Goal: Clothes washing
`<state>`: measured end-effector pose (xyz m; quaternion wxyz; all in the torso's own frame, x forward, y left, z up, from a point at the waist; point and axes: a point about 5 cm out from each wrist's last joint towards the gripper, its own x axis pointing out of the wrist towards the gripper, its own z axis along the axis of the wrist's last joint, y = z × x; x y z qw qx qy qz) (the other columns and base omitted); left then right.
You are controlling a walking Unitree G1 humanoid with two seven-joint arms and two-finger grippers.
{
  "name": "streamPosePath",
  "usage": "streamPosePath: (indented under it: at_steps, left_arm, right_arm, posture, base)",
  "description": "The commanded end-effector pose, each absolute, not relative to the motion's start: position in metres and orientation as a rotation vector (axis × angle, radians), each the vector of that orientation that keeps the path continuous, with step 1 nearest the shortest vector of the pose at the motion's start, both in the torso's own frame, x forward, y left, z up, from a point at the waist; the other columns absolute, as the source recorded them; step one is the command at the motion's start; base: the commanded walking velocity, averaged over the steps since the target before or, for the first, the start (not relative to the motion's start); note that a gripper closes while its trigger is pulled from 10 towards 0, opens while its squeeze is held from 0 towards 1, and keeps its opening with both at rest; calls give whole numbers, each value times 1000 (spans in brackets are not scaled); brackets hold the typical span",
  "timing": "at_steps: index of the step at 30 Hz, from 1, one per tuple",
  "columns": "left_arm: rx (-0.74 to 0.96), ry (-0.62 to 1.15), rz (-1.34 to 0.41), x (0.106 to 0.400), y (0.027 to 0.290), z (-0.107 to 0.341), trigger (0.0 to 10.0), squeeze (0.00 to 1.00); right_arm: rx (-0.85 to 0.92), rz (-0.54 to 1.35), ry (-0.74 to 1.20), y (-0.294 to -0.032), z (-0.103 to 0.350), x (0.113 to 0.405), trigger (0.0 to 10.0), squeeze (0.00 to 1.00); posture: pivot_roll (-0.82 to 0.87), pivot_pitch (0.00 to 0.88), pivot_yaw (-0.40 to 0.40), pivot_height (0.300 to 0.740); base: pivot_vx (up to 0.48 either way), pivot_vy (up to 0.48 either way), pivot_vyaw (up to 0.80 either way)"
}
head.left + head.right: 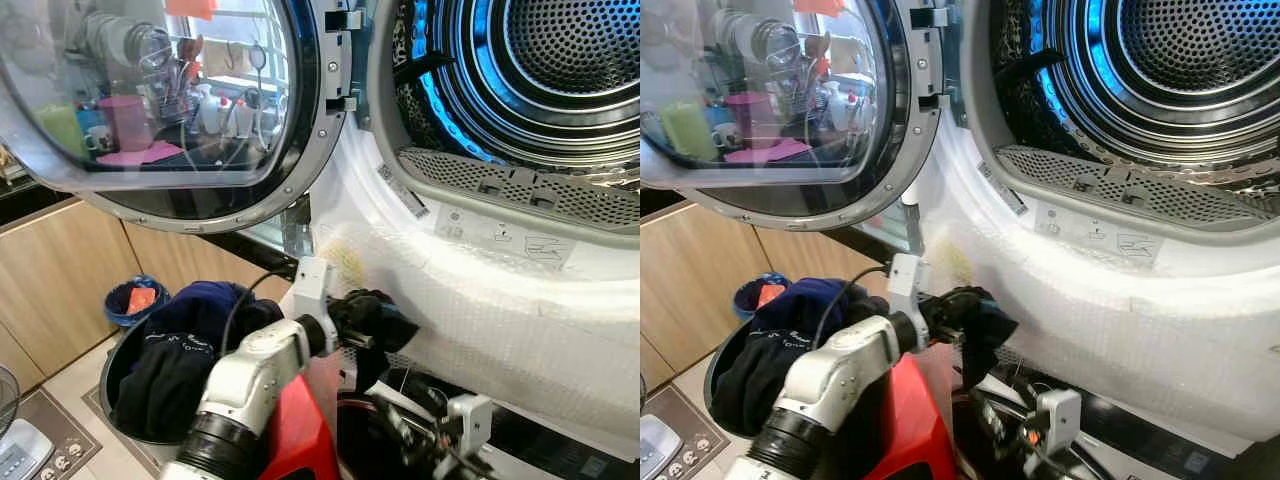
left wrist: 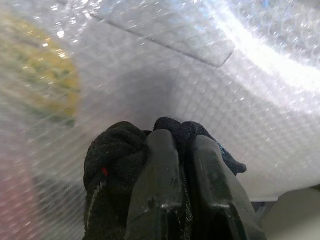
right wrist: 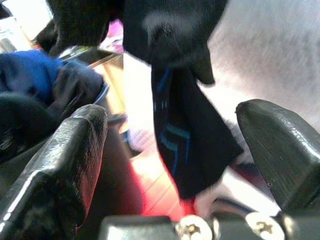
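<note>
Left hand point(image 1: 385, 322) was clamped on a dark garment point(image 1: 372, 330) before the washer's wrapped front point(image 1: 480, 300), beside the laundry basket point(image 1: 125, 362). Right hand point(image 3: 172, 150) gaped wide, empty, below the garment.

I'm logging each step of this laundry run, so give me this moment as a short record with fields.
machine: drum open, door swung to the robot's left
left gripper: shut on a black sock, in front of the bubble-wrapped machine front
right gripper: open, below the hanging sock
basket: on the floor at the left, holding dark clothes
</note>
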<state>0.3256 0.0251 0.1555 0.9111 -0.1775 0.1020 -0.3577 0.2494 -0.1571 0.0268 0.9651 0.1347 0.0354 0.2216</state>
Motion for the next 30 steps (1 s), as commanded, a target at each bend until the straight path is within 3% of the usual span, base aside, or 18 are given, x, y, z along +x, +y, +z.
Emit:
streamPosePath:
  at_steps: [1,17,30]
  left_arm:
    - [-384,201,-732,329,22,160,10000,0]
    - [-657,282,-843,321,-12,169,10000,0]
    - [-740,339,-891,314,-38,172,10000,0]
  right_arm:
    - [246,408,62,-160,27,250,10000,0]
    - [197,318,-7,-160,31,251,10000,0]
    - [207,334,-66,-147,41,254,10000,0]
  posture:
    - [13,0,41,740]
    - [-4,0,61,740]
    - [-17,0,74,740]
  base:
    - [0,0,0]
    - [0,0,0]
    - [0,0,0]
